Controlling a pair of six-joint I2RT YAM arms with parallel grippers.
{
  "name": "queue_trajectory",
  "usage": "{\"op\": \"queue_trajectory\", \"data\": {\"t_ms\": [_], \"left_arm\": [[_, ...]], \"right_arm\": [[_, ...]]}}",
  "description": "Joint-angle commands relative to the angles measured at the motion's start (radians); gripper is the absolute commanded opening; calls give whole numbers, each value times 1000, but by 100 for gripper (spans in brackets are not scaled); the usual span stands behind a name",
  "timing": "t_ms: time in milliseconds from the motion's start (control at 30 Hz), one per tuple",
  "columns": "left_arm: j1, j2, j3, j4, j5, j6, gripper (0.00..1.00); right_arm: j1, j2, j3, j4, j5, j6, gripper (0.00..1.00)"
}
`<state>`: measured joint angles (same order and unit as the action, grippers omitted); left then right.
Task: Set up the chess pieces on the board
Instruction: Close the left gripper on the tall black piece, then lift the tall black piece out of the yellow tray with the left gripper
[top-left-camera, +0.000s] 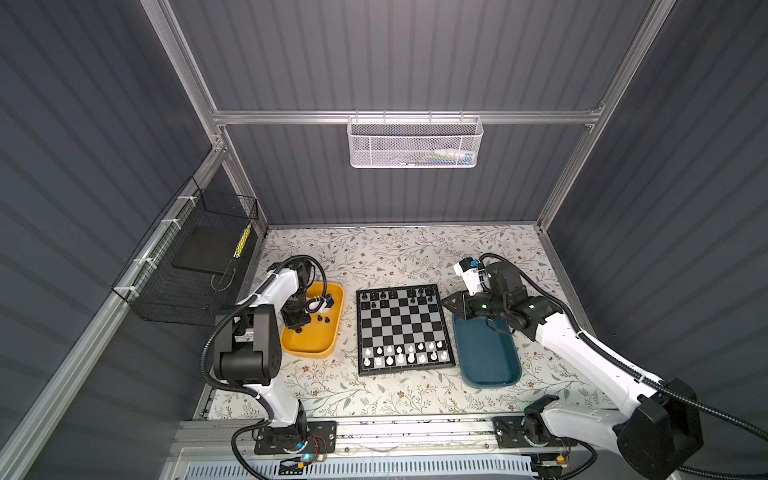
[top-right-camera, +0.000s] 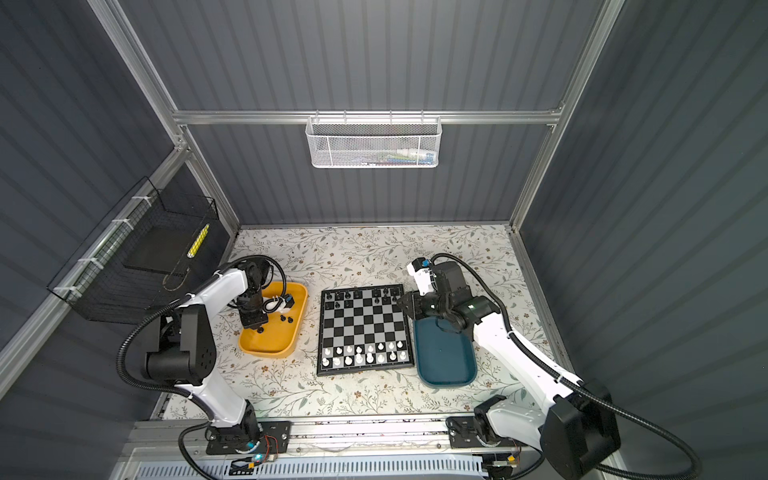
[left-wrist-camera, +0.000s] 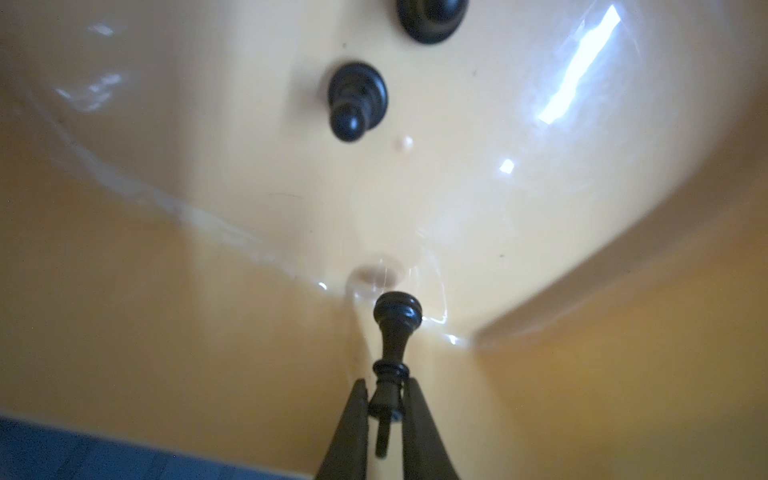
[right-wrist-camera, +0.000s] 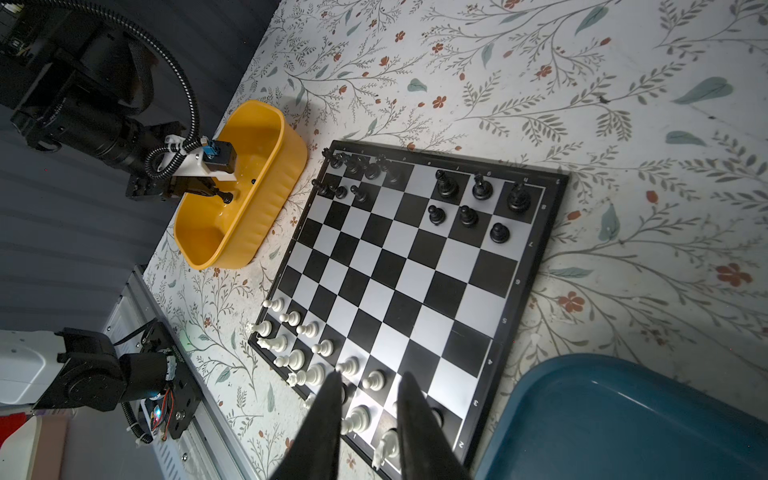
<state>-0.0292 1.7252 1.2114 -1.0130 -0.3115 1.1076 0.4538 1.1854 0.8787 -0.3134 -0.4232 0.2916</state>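
My left gripper (left-wrist-camera: 385, 384) is clamped on the head of a slim glossy black plastic chessman (left-wrist-camera: 392, 332). Its long axis runs straight out from my fingertips (left-wrist-camera: 353, 415), round base leading, inside the oblong yellow plastic tray (top-left-camera: 309, 354) just left of the small black-and-silver checkered chessboard (top-left-camera: 399, 324). Two more black chessmen (left-wrist-camera: 357, 102) sit in that tray, while the oblong teal plastic tray (top-left-camera: 486, 361) just right of the board shows none; my right gripper (right-wrist-camera: 370, 376) hangs there, jaws parted and empty.
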Motion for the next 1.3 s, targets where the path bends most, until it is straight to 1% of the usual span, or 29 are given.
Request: {"op": "queue_trajectory", "data": {"t_ms": [0, 167, 500, 533, 667, 867, 1133, 1267], "left_arm": [[-1, -26, 40, -60, 15, -6, 14], [-24, -29, 78, -89, 18, -23, 14], [-118, 0, 194, -170, 32, -74, 13], [-130, 4, 242, -178, 35, -79, 14], [-182, 28, 314, -205, 37, -100, 14], [-221, 110, 461, -270, 61, -139, 14], [-289, 172, 562, -288, 65, -153, 14], [-323, 217, 639, -309, 84, -172, 14]], "right_arm": [[-1, -11, -1, 6, -19, 1, 27], [0, -7, -1, 8, -20, 3, 27], [2, -16, -9, 10, -17, 6, 27], [2, -17, -10, 11, -16, 6, 27], [1, -18, -12, 10, -12, 6, 27], [0, -21, -21, 19, -14, 6, 27], [2, -35, -29, 14, -9, 6, 27], [1, -33, -27, 11, -10, 6, 27]]}}
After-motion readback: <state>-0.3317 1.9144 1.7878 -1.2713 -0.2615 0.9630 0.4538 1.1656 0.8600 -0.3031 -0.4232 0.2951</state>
